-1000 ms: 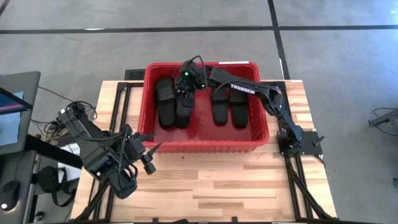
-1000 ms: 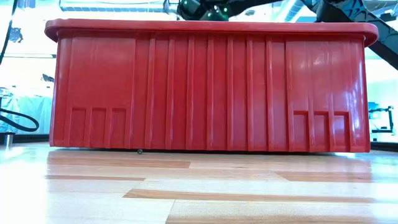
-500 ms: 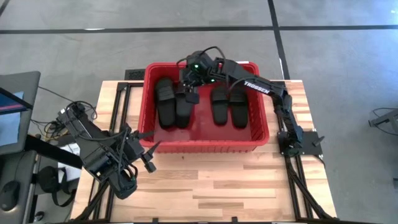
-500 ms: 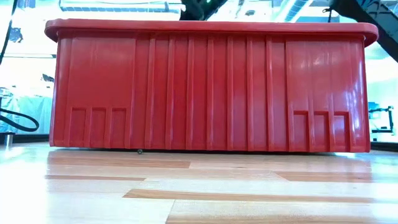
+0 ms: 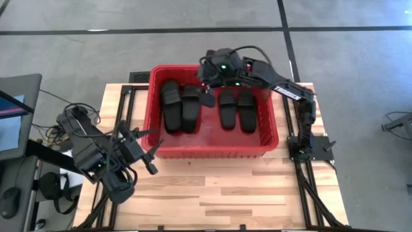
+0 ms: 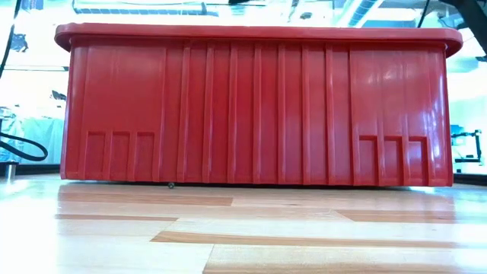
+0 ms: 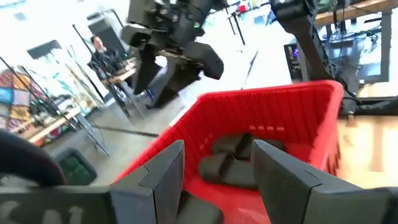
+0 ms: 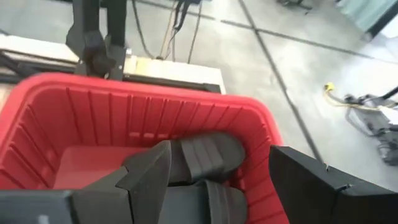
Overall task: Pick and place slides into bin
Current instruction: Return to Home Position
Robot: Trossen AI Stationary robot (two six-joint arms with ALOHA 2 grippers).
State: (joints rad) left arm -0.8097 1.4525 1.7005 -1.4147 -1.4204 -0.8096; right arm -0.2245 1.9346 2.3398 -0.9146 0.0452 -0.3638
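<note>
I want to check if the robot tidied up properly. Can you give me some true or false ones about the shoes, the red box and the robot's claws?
1. The bin is red. True.
2. Some slides lie on the wooden table outside the bin. False: every slide in view lies inside the bin, and the high view shows four of them in two side-by-side pairs.
3. The right gripper is holding a slide. False: it is open and empty, hanging over the bin.
4. The left gripper is open and holds nothing. True: it is outside the bin, near its left front corner.
5. The slides are white. False: they are black.
</note>
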